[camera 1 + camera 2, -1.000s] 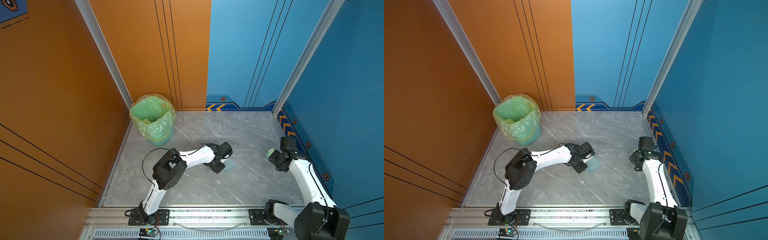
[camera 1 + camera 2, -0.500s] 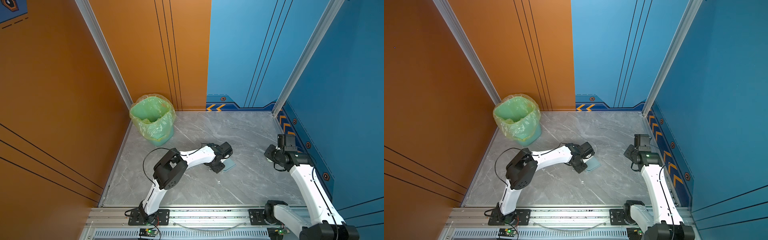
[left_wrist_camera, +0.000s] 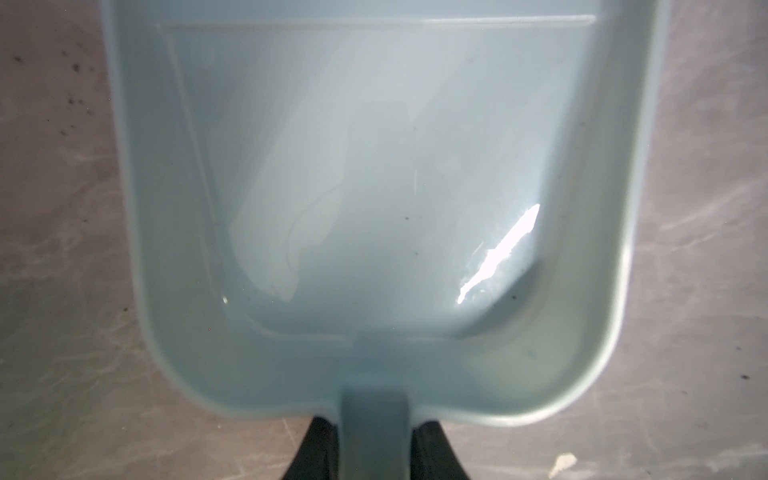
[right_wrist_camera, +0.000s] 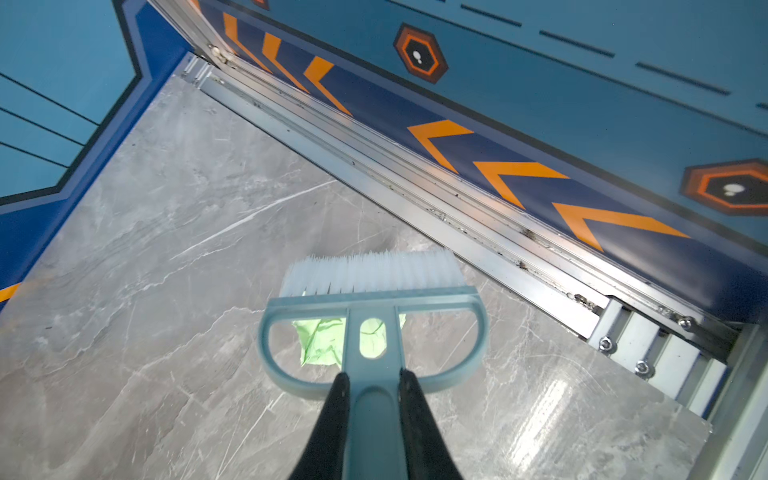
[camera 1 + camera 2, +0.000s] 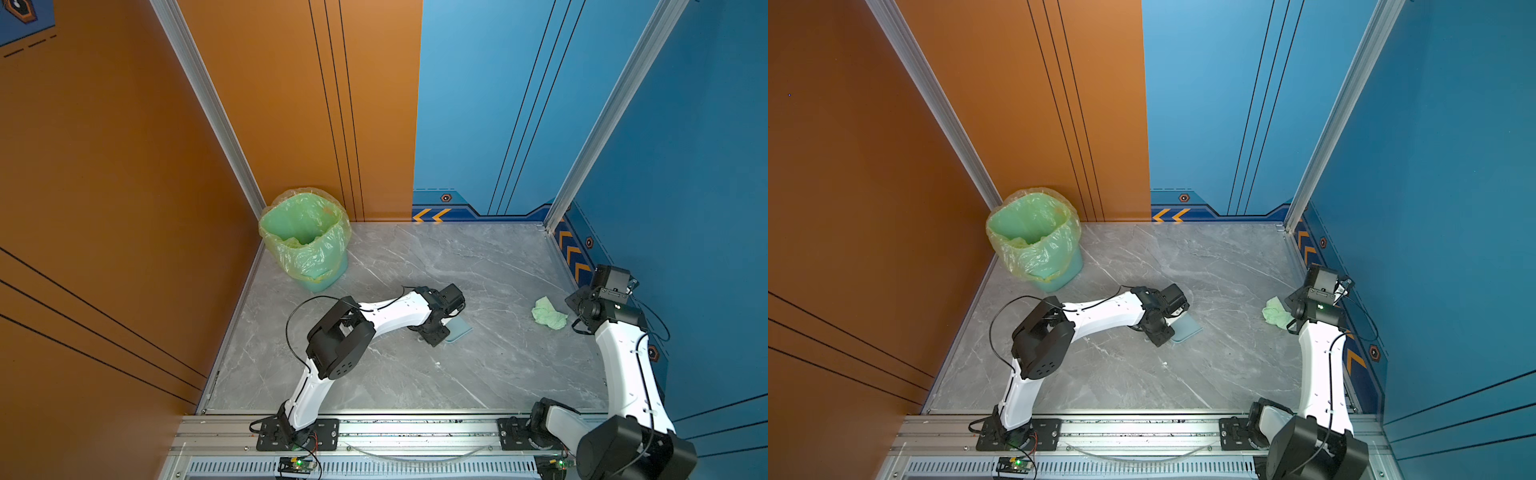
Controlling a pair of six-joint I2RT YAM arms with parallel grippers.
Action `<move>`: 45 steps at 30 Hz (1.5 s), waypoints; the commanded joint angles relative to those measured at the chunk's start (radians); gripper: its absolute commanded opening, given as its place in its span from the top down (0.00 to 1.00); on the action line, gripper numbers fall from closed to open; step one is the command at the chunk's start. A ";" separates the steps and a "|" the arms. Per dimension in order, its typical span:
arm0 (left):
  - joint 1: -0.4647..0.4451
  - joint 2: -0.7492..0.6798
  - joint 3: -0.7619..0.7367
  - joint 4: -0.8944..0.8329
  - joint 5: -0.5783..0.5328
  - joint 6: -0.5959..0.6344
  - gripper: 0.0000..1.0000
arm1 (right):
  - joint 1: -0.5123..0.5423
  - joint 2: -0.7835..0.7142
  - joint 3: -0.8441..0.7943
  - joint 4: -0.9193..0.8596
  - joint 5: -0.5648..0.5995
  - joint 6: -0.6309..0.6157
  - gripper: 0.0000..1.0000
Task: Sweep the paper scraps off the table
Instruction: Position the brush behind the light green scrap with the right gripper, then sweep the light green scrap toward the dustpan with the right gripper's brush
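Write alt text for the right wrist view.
The right end effector is shut on the handle of a blue-grey brush with white bristles, over a crumpled pale green paper scrap that shows through its open frame. Below is the grey marble table, edged by an aluminium rail.

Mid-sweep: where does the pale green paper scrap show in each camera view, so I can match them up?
In a top view: the paper scrap lies on the table near its right edge.
In a top view: same place, by the right edge.
Left wrist: not in it; only the dustpan shows.
Right wrist: seen through the brush frame.
Shared landmark: orange chevrons on the wall beside it.
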 commanded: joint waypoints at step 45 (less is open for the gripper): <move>-0.030 0.012 0.007 -0.035 -0.041 0.007 1.00 | 0.438 -0.086 -0.181 0.031 -0.077 0.226 1.00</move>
